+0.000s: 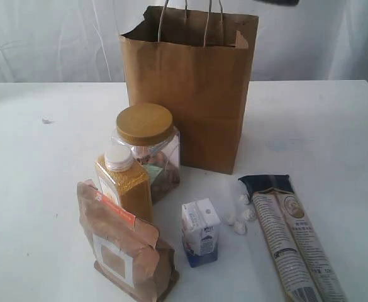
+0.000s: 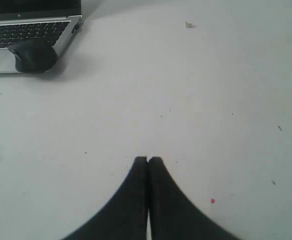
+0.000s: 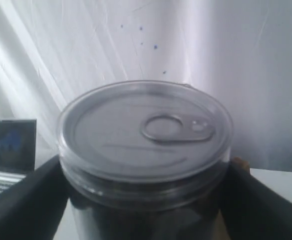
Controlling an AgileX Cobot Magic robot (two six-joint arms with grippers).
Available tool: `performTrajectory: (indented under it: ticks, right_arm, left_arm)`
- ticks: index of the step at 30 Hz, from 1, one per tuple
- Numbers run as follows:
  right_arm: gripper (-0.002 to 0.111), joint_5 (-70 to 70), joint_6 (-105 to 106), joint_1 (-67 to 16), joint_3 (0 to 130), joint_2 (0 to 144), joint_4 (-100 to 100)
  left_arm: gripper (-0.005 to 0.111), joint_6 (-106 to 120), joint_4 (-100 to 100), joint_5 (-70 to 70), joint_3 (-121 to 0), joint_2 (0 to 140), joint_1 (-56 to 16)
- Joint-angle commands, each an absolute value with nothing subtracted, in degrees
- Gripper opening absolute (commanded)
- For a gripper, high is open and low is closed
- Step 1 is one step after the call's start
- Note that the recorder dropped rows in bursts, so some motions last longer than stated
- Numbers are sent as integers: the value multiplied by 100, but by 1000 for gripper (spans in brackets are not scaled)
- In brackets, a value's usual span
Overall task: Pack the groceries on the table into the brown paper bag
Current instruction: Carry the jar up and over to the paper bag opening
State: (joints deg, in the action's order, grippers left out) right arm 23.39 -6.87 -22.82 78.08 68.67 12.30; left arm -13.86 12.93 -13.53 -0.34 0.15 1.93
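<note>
Dark jar (image 3: 145,130) hangs aloft, pinched in the jaws of the right gripper (image 3: 146,192); next it likely needs lowering into the brown paper bag (image 1: 190,94) standing far-centre. Left gripper (image 2: 148,161): jaws pressed together.

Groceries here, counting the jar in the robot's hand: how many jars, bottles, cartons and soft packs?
Jars: 2 (gold-lidded clear jar, held dark jar)
Bottles: 1 (yellow-grain bottle)
Cartons: 1 (white-blue carton)
Soft packs: 3 (brown pouch, beige packet, clear bag with white pieces)
Total: 7
</note>
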Motion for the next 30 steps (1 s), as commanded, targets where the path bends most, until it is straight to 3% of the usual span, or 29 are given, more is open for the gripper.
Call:
performTrajectory:
  ticks: [1,6,13,30]
  right_arm:
    - [16,1653,-629,-1943,8376,7545,2043]
    - [16,825,-620,-1944,8602,8188,2937]
    - [16,677,48,-1944,8628,8785,2862]
    - [16,-177,-40,-1956,8628,9274,2907]
  left_arm:
    - [0,-1375,1243,-1330,0,0,157]
    - [0,-1375,1243,-1330,0,0,132]
    - [0,-1375,1243,-1330,0,0,-195]
    - [0,-1375,1243,-1330,0,0,-208]
